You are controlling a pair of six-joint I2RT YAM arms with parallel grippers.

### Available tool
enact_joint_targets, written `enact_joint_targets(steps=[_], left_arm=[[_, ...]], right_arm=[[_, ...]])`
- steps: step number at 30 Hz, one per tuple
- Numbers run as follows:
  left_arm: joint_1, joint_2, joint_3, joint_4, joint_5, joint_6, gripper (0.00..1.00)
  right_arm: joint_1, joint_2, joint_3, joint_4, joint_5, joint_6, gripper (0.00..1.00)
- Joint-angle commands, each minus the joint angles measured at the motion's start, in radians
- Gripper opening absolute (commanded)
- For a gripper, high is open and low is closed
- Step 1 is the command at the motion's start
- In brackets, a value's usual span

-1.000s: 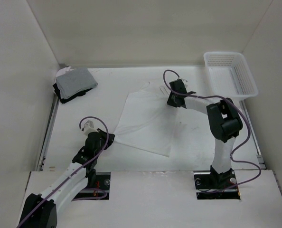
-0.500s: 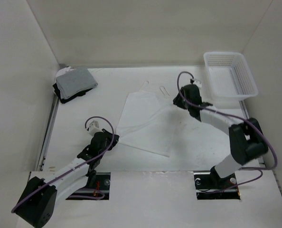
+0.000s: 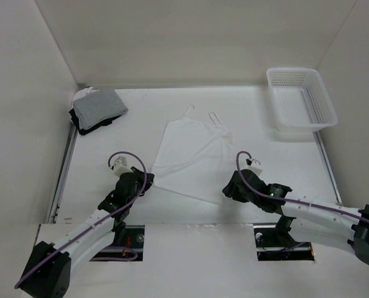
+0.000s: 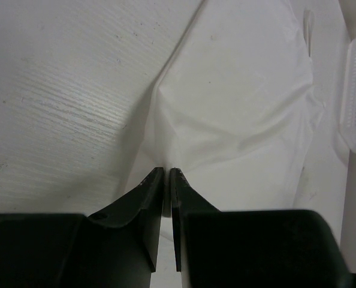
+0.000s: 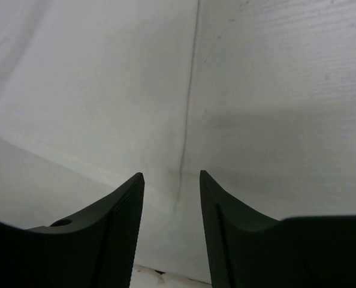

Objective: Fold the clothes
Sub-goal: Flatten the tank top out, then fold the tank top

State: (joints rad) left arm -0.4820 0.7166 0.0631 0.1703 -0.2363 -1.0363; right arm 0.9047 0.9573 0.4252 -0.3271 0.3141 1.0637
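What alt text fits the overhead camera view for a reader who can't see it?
A white camisole lies flat with its straps at the far end; the left claw pinches its near left corner while the right claw hovers open by its near right corner. A folded gray-and-black clothes pile sits far left, a white mesh basket far right.

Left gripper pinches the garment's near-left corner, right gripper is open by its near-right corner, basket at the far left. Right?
No: the basket sits at the far right, as the top external view shows. The left gripper does pinch the near-left corner of the garment, and the right gripper is open by its near-right corner.
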Motion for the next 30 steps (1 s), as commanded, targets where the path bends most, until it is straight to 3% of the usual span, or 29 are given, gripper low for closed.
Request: enact_joint_targets(steps=[1,10,19,26,30], left_arm=[[0.003,0.003,0.023,0.018,-0.006,0.016,0.09],[0.004,-0.006,0.020,0.011,-0.006,0.018,0.09],[-0.002,-0.016,0.015,0.014,-0.006,0.013,0.09],[-0.003,-0.011,0.015,0.015,-0.006,0.015,0.09],[-0.002,-0.017,0.010,0.011,-0.006,0.013,0.09]], right_arm=[[0.059,0.012,-0.016,-0.064,-0.036,0.119,0.44],[0.116,0.058,-0.048,-0.001,-0.070,0.183,0.36],[0.110,-0.017,-0.081,0.066,-0.087,0.190,0.37],[0.090,0.090,-0.098,0.184,-0.110,0.180,0.36],[0.090,0.136,-0.109,0.221,-0.095,0.189,0.28]])
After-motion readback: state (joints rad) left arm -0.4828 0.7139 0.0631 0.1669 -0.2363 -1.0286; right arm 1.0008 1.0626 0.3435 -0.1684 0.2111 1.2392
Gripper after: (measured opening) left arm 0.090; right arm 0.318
